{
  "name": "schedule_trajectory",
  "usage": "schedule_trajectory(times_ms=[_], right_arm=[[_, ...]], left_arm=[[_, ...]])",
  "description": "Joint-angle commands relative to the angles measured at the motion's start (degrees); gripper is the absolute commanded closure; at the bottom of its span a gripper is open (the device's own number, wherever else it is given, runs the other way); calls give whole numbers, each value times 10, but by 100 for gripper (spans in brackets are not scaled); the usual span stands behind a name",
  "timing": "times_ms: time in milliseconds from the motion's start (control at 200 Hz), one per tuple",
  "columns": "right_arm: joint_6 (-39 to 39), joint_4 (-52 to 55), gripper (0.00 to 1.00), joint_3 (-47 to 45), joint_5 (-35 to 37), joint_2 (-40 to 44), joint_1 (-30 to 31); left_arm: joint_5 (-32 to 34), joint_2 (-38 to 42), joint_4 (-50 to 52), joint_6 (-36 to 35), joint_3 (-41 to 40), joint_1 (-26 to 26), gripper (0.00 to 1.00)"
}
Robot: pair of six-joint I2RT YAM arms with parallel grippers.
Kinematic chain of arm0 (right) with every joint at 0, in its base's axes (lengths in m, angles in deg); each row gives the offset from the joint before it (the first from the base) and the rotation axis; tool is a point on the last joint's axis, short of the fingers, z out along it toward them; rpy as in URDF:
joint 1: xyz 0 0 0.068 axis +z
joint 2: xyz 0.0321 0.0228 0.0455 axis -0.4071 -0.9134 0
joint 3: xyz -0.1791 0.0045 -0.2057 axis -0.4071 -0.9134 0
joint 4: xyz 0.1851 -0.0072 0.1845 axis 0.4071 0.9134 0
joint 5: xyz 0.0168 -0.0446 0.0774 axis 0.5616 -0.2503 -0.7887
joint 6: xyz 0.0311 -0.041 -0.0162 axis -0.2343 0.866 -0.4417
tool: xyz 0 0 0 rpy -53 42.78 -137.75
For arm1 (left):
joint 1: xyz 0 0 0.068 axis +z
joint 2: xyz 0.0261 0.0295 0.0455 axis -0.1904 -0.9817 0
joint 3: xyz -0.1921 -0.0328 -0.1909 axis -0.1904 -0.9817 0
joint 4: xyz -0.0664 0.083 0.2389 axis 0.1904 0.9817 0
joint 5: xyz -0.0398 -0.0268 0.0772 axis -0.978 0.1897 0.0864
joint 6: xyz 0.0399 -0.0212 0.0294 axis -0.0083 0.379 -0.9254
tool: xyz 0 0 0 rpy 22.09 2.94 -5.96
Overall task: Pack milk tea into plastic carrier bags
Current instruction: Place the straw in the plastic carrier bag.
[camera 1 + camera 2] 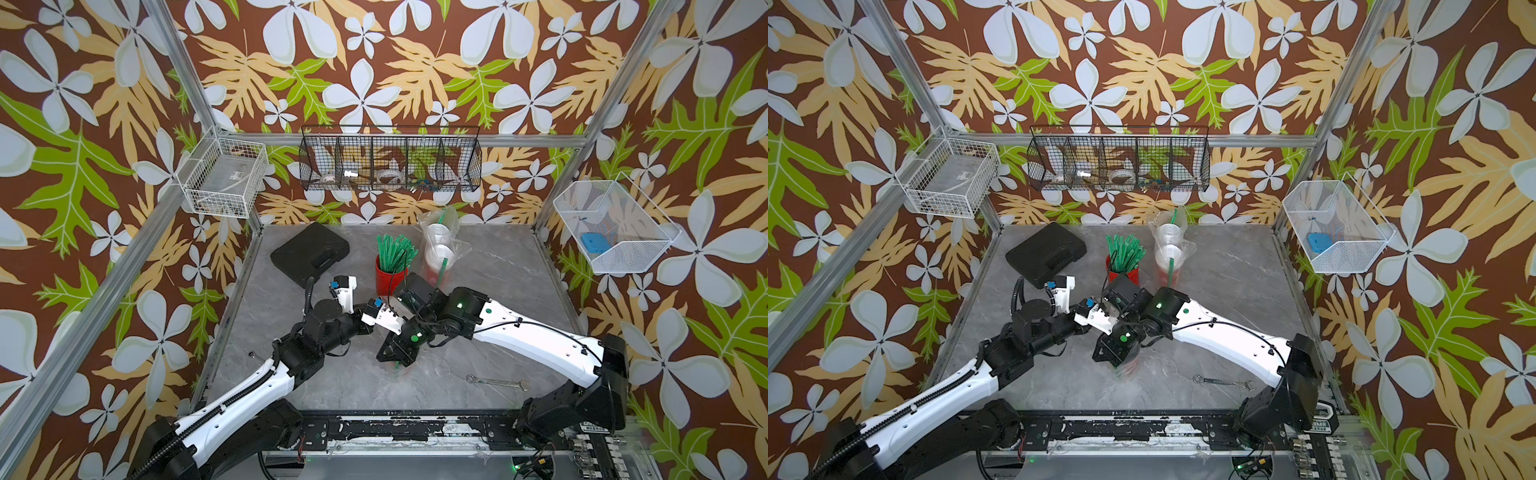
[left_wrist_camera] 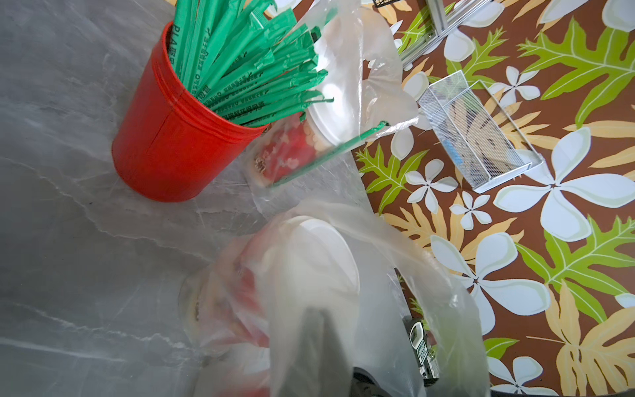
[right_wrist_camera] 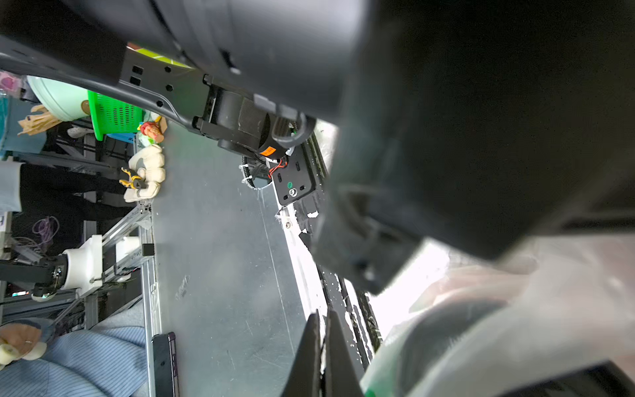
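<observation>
Bag (image 2: 395, 261) before the straw pot (image 2: 165, 147) is being finished: left hand (image 2: 318, 319) pinching its film, right hand (image 3: 321, 319) clenched; next, releasing without toppling cups (image 2: 319, 254).

We've got white shells on the left arm (image 1: 249, 386) and right arm (image 1: 536, 332), with black joint housings. Ribbed black conduit (image 1: 216, 409) runs along the left, a thin black cable (image 1: 552, 330) over the right. Right wrist has a green dot (image 1: 488, 310) and a lit green LED (image 1: 459, 305). Small dark holes dot the shells.

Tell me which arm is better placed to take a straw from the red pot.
Probably left: the left gripper faces the red pot, while the right gripper points away toward the front rail.
</observation>
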Motion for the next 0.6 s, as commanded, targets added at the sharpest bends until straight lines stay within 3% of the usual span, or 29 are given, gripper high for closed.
schedule_trajectory(times_ms=[0, 440, 596], right_arm=[[-2, -2, 97, -16, -19, -7, 1], [22, 14, 89, -34, -9, -5, 2], [52, 64, 70, 50, 29, 1, 1]], left_arm=[[-2, 2, -32, -3, 4, -1, 100], [-2, 3, -19, -7, 10, -1, 100], [-2, 6, -16, -9, 12, -1, 100]])
